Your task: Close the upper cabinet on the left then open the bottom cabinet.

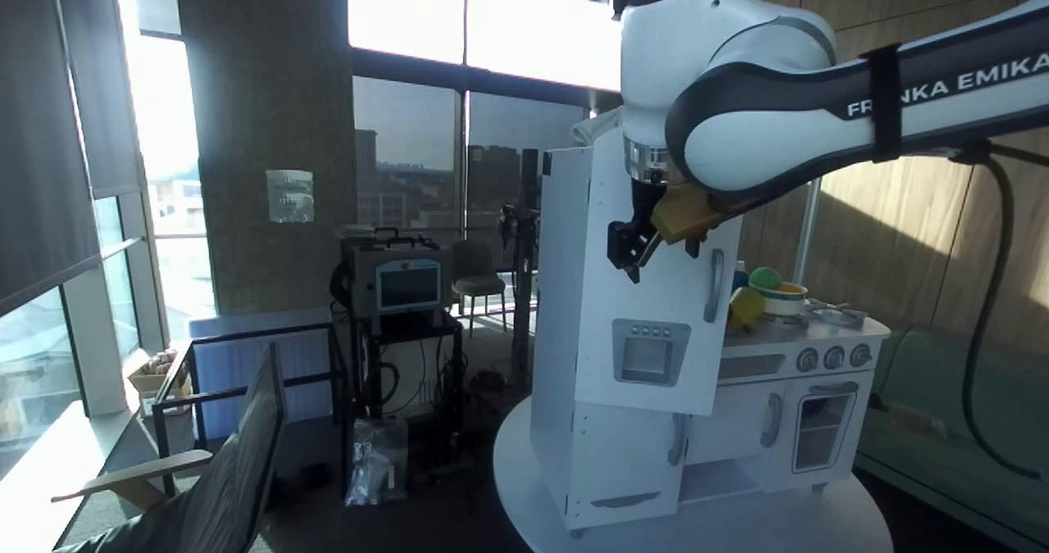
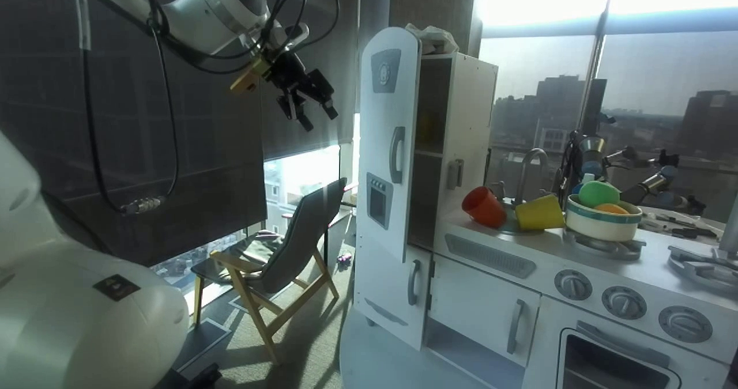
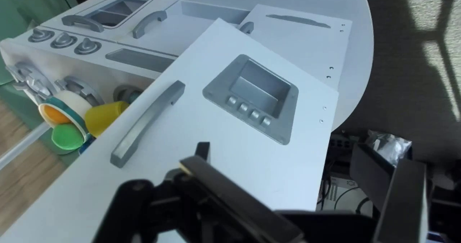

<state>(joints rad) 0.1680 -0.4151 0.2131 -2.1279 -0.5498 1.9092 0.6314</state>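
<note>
The upper cabinet is a tall white door with a grey handle and grey panel. It shows in both exterior views (image 1: 602, 315) (image 2: 381, 141) and in the wrist view (image 3: 230, 145). It stands partly open, and dark shelf space shows behind its handle-side edge. The bottom cabinet is the short white door below it (image 1: 623, 463), also seen in an exterior view (image 2: 383, 288) and the wrist view (image 3: 302, 43); it looks shut. My gripper (image 2: 319, 118) is open and empty, in front of the upper door and apart from it. It also shows elsewhere (image 1: 662, 260) (image 3: 287, 151).
A toy stove unit (image 2: 484, 314) adjoins the cabinet. Its top holds a red cup (image 2: 484, 207), a yellow cup (image 2: 539, 212) and a pot (image 2: 602, 223) with toy food. A round white table (image 1: 516, 455) bears the unit. A chair (image 2: 300, 239) stands beyond the cabinet.
</note>
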